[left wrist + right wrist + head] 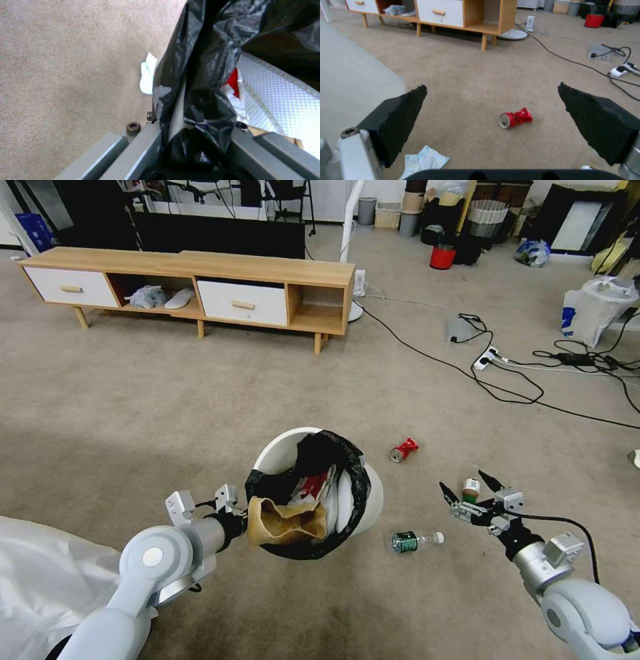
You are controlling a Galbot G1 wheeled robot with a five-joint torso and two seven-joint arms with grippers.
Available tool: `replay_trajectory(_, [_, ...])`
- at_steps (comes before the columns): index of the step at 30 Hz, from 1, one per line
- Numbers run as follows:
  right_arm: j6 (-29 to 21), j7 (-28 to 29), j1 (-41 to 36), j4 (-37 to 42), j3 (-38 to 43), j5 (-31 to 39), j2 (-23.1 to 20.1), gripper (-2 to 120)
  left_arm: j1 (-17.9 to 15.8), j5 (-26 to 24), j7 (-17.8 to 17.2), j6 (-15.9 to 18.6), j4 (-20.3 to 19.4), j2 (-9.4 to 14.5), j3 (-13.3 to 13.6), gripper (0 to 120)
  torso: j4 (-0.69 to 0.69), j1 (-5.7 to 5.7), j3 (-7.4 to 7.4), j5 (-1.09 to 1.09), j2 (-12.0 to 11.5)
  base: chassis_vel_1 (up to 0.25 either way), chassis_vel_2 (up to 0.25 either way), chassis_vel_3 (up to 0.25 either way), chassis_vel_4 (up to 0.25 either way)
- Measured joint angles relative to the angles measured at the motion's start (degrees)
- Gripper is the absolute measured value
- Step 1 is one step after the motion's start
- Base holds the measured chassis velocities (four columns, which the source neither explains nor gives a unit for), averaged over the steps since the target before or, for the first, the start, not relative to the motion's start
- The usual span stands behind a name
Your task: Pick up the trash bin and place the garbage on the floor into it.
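Observation:
My left gripper [241, 519] is shut on the left rim of the trash bin [371, 499], a round white bin with a black bag liner, and holds it above the floor [200, 400]. In the left wrist view the left gripper [193, 130] pinches liner and rim together. Garbage inside includes a brown paper carton [287, 521] and a red-and-white wrapper [313, 488]. My right gripper [461, 479] hangs open to the bin's right, over a small upright brown-and-white item [471, 489]. A crushed red can [404, 449] [515, 118], a green bottle [415, 541] and tissues [423, 160] [147, 73] lie on the carpet.
A long wooden cabinet [193, 287] stands ahead at the back. Black cables and a power strip [485, 359] run across the carpet on the right, beyond the red can. A large white plastic bag [597, 307] stands far right, and white sheeting [47, 580] lies at my lower left.

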Motion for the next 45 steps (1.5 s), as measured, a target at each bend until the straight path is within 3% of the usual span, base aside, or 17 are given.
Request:
replay_trajectory(29, [-0.6, -1.0, -1.7, 1.4, 3.1, -0.6, 1.0, 100, 0.3, 1.2, 0.9, -0.1, -0.3, -0.1, 1.3, 0, 0.00, 0.00, 0.00, 0.01, 0.0, 0.000, 0.000, 0.000, 0.000])
replay_trajectory(45, [-0.1, -1.1, -1.9, 1.5, 3.1, -0.5, 1.2, 100, 0.6, 1.4, 0.9, -0.4, -0.6, -0.1, 1.3, 0, 0.00, 0.00, 0.01, 0.00, 0.0, -0.094, 0.091, 0.094, -0.094])
